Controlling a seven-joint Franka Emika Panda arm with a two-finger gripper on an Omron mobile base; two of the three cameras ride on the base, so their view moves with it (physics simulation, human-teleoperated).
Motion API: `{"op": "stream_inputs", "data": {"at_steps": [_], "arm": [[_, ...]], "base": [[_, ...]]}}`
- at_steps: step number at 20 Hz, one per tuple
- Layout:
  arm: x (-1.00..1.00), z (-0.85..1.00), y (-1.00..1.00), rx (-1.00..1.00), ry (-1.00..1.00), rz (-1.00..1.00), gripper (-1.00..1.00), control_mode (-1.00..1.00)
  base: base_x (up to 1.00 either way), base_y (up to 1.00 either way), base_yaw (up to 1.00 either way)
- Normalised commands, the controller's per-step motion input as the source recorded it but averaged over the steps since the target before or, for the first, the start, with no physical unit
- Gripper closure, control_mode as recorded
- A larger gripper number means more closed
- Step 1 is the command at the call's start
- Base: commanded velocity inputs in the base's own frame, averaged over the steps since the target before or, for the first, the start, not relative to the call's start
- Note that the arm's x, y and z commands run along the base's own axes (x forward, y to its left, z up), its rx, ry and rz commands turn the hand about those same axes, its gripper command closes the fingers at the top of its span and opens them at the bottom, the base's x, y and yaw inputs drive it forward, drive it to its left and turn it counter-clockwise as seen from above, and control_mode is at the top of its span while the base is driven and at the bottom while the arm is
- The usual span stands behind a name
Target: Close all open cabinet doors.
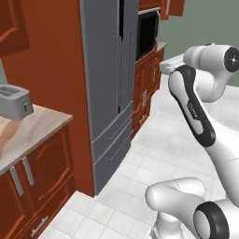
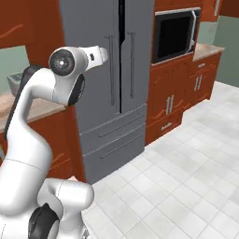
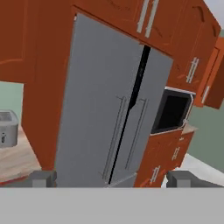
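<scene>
Cabinet doors are the target, and one upper door at the far right, above the microwave, is seen swung outward, so closing appears not yet begun. Doors above the refrigerator look shut. The gripper is held apart, empty, far from any door. Upper cabinets are cut off in both base views.

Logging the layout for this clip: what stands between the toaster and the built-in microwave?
The grey French-door fridge, boxed in reddish-brown panelling, stands between the toaster and the microwave; the hand view shows all three.
</scene>
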Motion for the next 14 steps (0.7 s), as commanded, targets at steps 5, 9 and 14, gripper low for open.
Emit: {"op": "stream_inputs", "data": {"at_steps": [5,9,14], "arm": [[0.00,0.00,0.00,0.00,0.00,0.00,-1.00,1.00],[0.00,0.00,0.00,0.00,0.00,0.00,-1.00,1.00],[0.00,0.00,0.00,0.00,0.00,0.00,-1.00,1.00]], "base": [[0.13,0.04,-0.45],[0.76,0.08,-0.27],[1.00,0.01,-0.27]]}}
